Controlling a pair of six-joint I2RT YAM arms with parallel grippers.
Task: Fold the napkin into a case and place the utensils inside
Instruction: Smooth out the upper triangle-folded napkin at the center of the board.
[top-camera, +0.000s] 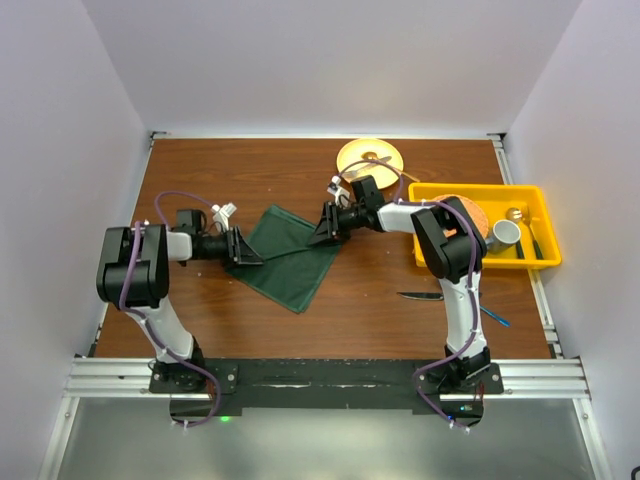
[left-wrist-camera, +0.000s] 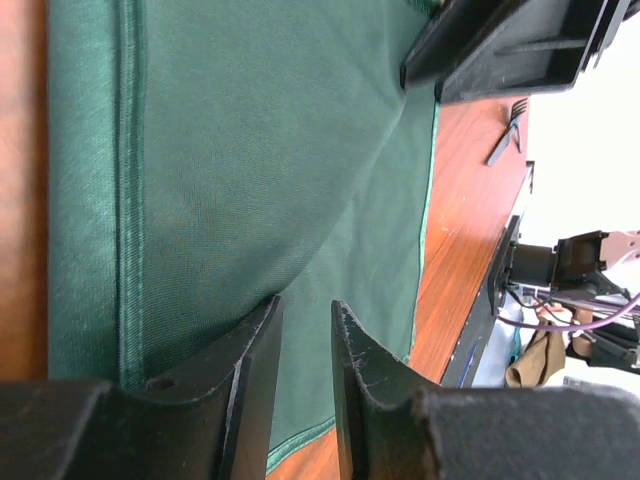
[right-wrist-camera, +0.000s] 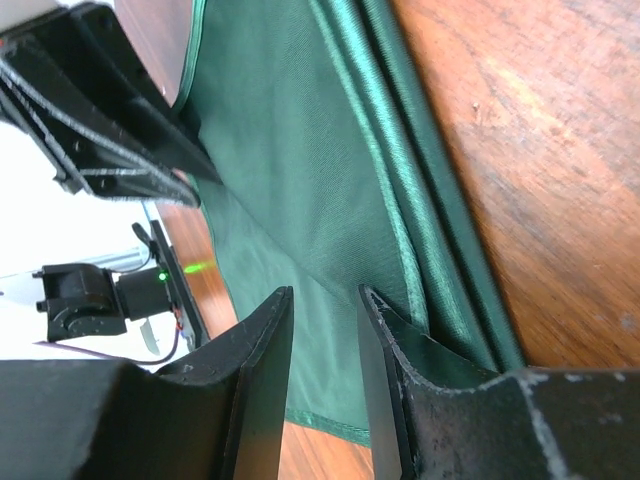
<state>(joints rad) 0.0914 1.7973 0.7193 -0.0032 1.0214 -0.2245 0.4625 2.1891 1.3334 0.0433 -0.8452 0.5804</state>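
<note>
Nearest the arm bases, on bare wood beside the right arm: one knife, long axis left to right, and one blue fork, slanted and partly hidden behind that arm. Both well apart from the cloth, and far closer to the right arm than to the left.

Further in, at mid-table: one napkin, dark green, lying flat as a diamond with hems doubled along one side. Folded over once by the look of it, not yet a narrow case. Left gripper at its left edge, right gripper at its right corner, facing each other across the cloth, each as near to it as the other.

Jaws of both narrow, a slim gap showing, with green cloth visible in that gap in each wrist view. Pinched or merely straddled, impossible to tell.

Probably next: another fold across the line between the two grippers, toward a strip of about the knife's length.

Farthest: one yellow bin at the right, with a cup inside, and one yellow plate at the back
</note>
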